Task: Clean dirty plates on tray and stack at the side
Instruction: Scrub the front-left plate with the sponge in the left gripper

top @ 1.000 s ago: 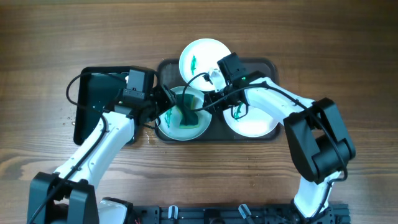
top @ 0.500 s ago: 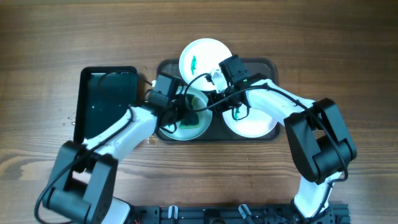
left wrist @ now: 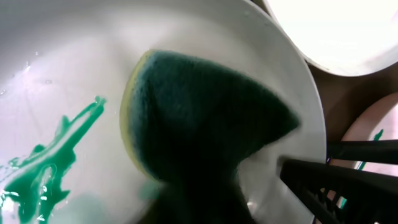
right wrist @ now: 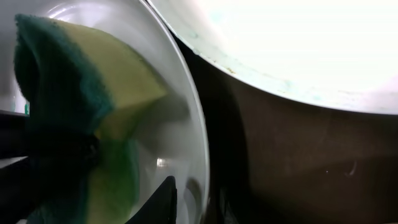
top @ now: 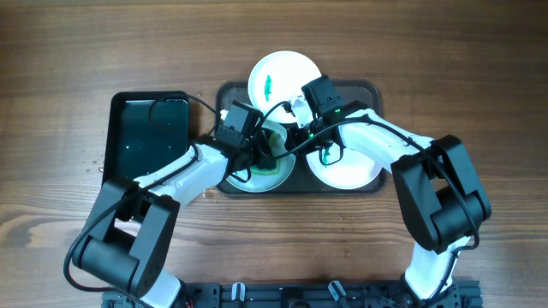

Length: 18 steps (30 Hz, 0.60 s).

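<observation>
Currently wiping plate 1 of 3. Left gripper (top: 260,157) is closed on a green scouring sponge (left wrist: 205,118) with a yellow foam back. The sponge is pressed into the white round shallow plate (top: 257,175) at the near-left of the large dark grey rectangular tray (top: 373,91).

Right gripper (right wrist: 196,200) is narrow, with one finger inside and one outside this plate's rim. It looks like a steadying pinch.

Wet green smear (left wrist: 50,158) shows on the plate floor beside the sponge, so this wipe is not finished.

Round white plate (top: 353,171) at near-right has a green mark near its left edge, unwiped. Second round white plate (top: 282,77) overhangs the tray's far rim and carries a green streak, unwiped.

Judgement: none clean, none stacked at the side; all three are on the tray. Early stage.
</observation>
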Available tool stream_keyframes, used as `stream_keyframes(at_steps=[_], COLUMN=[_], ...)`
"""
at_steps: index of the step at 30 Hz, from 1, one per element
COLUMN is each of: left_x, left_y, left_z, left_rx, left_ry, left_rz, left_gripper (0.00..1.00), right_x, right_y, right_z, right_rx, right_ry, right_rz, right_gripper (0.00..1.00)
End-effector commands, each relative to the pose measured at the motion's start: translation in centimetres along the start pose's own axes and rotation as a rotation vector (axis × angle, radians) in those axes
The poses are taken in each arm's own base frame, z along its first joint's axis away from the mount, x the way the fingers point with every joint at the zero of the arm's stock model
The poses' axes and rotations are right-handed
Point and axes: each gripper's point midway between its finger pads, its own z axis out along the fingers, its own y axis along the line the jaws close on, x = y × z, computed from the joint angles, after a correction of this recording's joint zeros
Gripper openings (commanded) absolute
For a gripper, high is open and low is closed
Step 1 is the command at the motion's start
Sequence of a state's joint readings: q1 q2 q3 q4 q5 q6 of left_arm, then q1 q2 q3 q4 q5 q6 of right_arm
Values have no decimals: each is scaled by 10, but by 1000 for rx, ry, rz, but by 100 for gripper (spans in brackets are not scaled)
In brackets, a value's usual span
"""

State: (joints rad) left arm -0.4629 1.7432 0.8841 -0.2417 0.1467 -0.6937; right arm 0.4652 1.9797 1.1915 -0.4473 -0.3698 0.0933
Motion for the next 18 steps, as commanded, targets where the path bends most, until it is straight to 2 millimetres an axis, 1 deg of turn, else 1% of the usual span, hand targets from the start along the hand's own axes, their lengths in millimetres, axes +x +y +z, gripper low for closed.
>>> stream_keyframes(at_steps=[1,3,4,5,8,10,13,16,17,18], left_x=[3,1,0,-2,-7,-12,-18,-34,-38,-40], left_y=[19,34,46,63,100,113,117,123,122,117], left_z=[8,6,4,0,-14,-22,-30,-49,-56,-60], left_rx=[-77,-138,-193,-269,-435,-492,-510,-569,-575,-551], left_ry=[9,-4,-11,-24,-62,-84,-111,-201,-226,-238], left_rz=[-6,-18,-26,-35,-49,-57,-65,-53,-52,-56], left_gripper=[4,4,4,4,4,4,4,4,4,4], right_x=[20,20,20,20,20,20,20,20,20,20], right_y=[-13,-13,-13,-13,-13,-13,-13,-13,-13,-14], right_z=[12,12,12,12,12,12,12,12,12,12], right_rx=[39,39,39,39,43,43,44,43,43,44], right_ry=[57,57,57,57,57,56,57,57,57,57], right_rz=[35,34,35,35,34,34,34,35,34,34], right_gripper=[23,23,23,23,23,23,23,23,23,22])
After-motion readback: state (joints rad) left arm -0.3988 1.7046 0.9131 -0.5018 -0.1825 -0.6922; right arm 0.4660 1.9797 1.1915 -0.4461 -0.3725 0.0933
